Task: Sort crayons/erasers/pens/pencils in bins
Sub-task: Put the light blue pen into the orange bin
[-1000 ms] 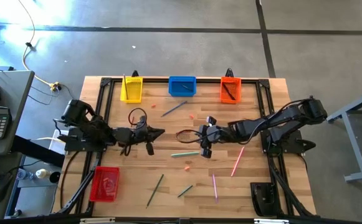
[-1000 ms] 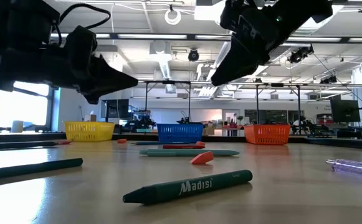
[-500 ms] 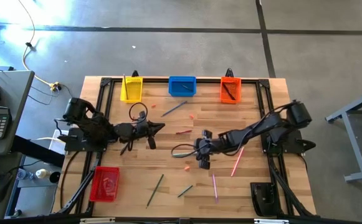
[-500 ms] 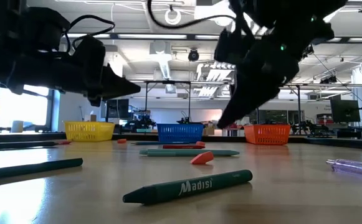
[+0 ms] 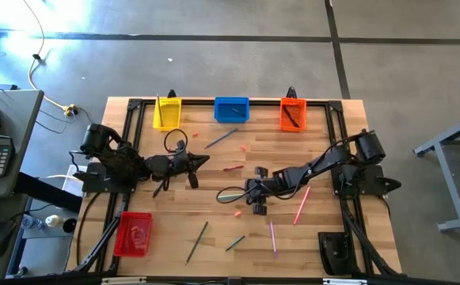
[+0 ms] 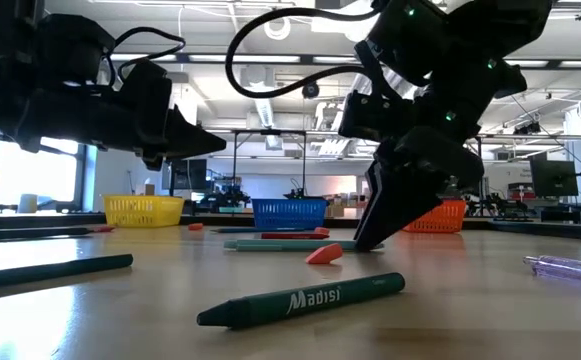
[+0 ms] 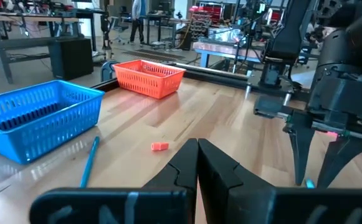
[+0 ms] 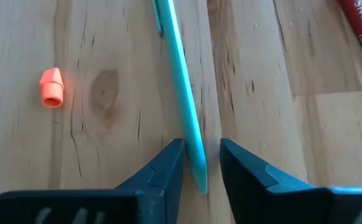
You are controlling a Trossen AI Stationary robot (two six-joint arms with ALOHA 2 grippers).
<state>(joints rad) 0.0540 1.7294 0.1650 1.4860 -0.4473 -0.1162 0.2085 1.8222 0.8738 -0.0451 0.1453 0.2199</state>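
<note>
Pale wooden table (image 5: 323, 218) on a grey workshop floor; in hand, the pick of the long teal stick (image 8: 179, 74), lying mid-table, well apart from the blue bin (image 5: 231, 100); right gripper (image 8: 202, 149) down astride it, fingers apart, not yet pinching; left gripper (image 7: 197, 155) closed, empty, hovering well apart from the blue bin. Next, probably: to close firmly, lift level. Counted: four bins; loose, two pink pens, three erasers, two crayons, three other long sticks.

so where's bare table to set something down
Bare wood lies between the yellow bin and the red bin along the left side, and in the near right corner past the pink pens. The middle is crowded: right hand, teal pen, crayons, erasers.
</note>
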